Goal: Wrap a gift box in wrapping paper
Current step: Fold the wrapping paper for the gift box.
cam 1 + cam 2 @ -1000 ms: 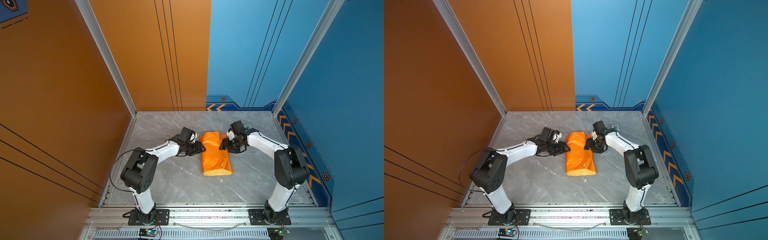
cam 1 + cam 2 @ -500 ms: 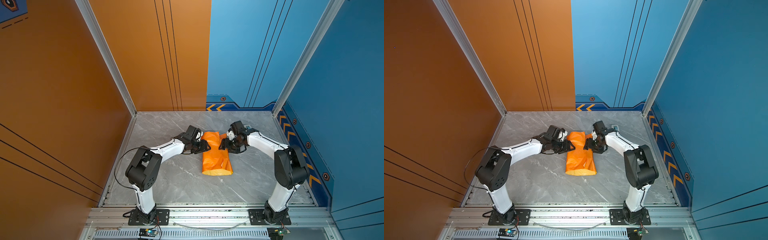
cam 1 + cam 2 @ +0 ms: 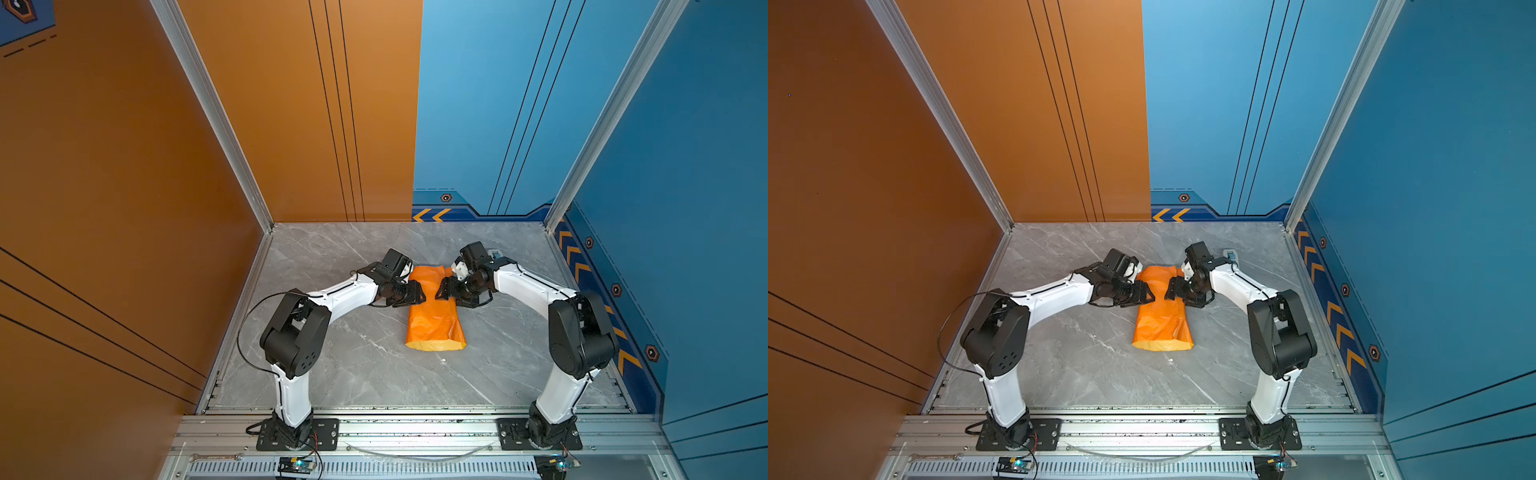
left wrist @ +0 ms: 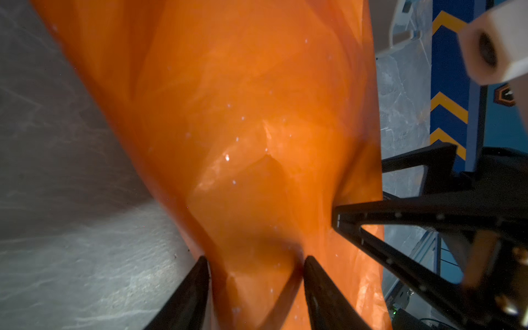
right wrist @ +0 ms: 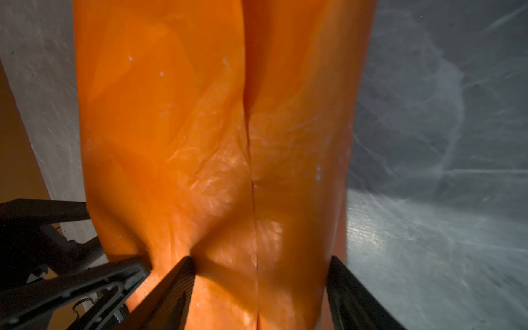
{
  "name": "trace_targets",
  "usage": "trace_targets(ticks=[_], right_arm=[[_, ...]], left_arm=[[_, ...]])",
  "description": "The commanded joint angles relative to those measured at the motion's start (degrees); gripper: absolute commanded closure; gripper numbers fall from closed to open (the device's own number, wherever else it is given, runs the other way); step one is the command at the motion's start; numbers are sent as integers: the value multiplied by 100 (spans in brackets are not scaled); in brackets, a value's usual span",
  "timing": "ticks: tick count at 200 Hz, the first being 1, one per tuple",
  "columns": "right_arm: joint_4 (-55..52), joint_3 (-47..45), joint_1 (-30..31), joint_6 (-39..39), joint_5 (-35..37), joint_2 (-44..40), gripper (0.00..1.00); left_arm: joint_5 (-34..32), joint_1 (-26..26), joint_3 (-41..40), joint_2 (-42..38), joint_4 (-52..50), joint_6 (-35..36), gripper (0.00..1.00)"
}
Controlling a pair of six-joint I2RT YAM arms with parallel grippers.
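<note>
Wrapping paper, creased glossy orange sheet with a pale yellow underside [image 3: 434, 328]: folded into a long bundle, lying flat near mid-table in both top views [image 3: 1163, 328]; long axis running from the near edge toward the back wall; yellow lip showing at the near end; an overlapping edge running lengthwise along the top in the right wrist view.
Gift box: out of sight; whether inside the orange bundle, cannot tell.
Left gripper, black two-finger claw on a white arm [image 3: 420, 293]: reaching in from the bundle's left side, over its far half; fingers [image 4: 194, 288] about half spread, squeezing a raised ridge of paper between them.
Right gripper, matching black claw [image 3: 440, 293]: reaching in from the opposite side, tip close to the left gripper's tip; fingers [image 5: 345, 285] spread wide, gripping the bundle between them, creases fanning from one tip.
Tabletop, grey marble-patterned slab [image 3: 353, 353]: carrying the bundle.
Small pale object [image 3: 1230, 253]: just behind the right forearm, well apart from the bundle, too small to identify.
Walls: orange panels left, blue panels right.
</note>
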Motion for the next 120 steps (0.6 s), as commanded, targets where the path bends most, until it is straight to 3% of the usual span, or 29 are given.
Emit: trace_targets(ticks=[1, 50, 82, 120], right_arm=[[-250, 79, 45, 23, 250, -64, 32], [-422, 42, 65, 41, 634, -34, 54], [-421, 42, 64, 60, 583, -92, 56], [-414, 16, 80, 95, 520, -135, 54]], left_arm=[[-132, -85, 246, 29, -237, 212, 45], [-314, 47, 12, -295, -216, 96, 40], [-228, 192, -432, -351, 6, -94, 39], [-159, 77, -147, -55, 74, -89, 42]])
